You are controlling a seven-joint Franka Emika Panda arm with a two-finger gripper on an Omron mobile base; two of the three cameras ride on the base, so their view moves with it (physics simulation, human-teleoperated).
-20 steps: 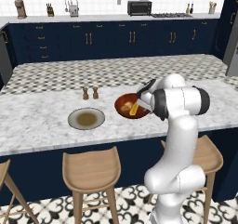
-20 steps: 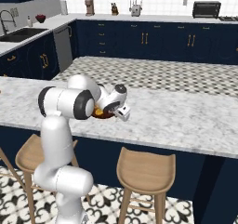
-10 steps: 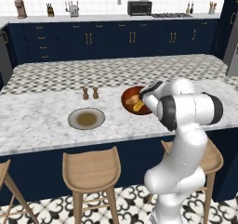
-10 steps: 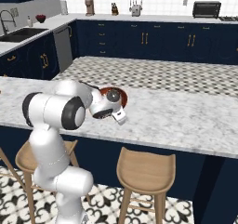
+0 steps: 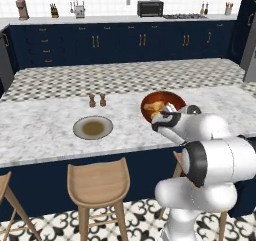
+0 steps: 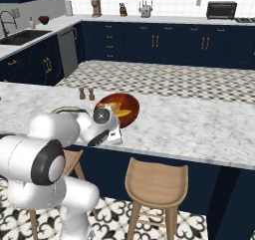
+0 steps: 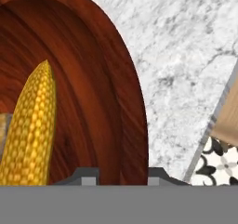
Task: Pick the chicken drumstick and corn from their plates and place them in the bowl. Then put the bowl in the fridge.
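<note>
Inside the bowl (image 7: 107,102), corn (image 7: 30,130) partly cropped; hand (image 7: 122,174) clamped on its rim.

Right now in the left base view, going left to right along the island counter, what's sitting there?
Grey plate → the two small shakers just behind its right edge → reddish-brown bowl holding the food, with the gripper at its near rim.

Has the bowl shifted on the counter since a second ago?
Yes. The bowl now sits farther right of the salt and pepper shakers in the left base view, gripped at its rim by the pincer.
</note>
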